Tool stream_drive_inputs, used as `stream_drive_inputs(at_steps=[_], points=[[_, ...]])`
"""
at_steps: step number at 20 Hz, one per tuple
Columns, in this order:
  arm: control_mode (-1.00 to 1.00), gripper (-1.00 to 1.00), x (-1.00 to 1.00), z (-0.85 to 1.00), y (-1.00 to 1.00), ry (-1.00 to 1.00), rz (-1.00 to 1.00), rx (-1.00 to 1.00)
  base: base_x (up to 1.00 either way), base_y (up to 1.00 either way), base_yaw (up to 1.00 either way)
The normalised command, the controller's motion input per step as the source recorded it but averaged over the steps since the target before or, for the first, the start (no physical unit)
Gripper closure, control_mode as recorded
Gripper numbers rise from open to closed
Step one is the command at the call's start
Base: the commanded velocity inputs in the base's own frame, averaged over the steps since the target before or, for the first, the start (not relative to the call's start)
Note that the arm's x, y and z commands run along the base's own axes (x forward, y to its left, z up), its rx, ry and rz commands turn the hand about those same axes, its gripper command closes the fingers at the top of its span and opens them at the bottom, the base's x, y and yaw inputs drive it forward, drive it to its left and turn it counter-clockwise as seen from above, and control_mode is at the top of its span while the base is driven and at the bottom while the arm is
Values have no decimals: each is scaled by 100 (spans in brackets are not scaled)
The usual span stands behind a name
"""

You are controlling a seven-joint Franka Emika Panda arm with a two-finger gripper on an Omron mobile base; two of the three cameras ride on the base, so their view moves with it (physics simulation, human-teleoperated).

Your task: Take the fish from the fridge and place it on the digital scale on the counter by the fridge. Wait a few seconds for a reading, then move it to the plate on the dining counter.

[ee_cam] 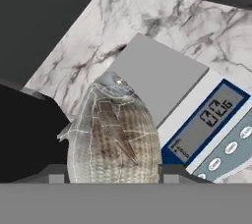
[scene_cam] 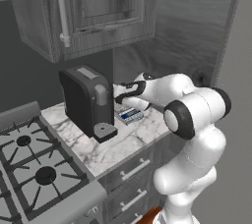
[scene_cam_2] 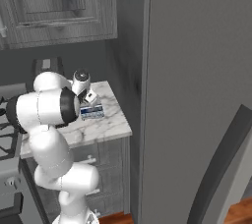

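The fish [ee_cam: 115,137] lay clamped between the gripper [ee_cam: 114,175] finger tips, its head over the near edge of the digital scale [ee_cam: 162,78]. The scale sat on the counter [scene_cam: 115,147] beside the black coffee machine [scene_cam: 86,100], next to the fridge [scene_cam_2: 197,80]

Silvery scaled fish [ee_cam: 115,137] over digital scale [ee_cam: 162,80] edge, on marble counter [scene_cam: 123,142]
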Motion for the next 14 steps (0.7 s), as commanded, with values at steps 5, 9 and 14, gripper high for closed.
stream_drive_inputs(at_steps=[5,9,14], points=[[-100,100,-100,98,-6,-32,0,-6,0,0,0],[-100,100,-100,100,-19,-25,-3,-13,0,0,0],[-100,100,-100,100,-17,-14,-3,-12,0,0,0]])
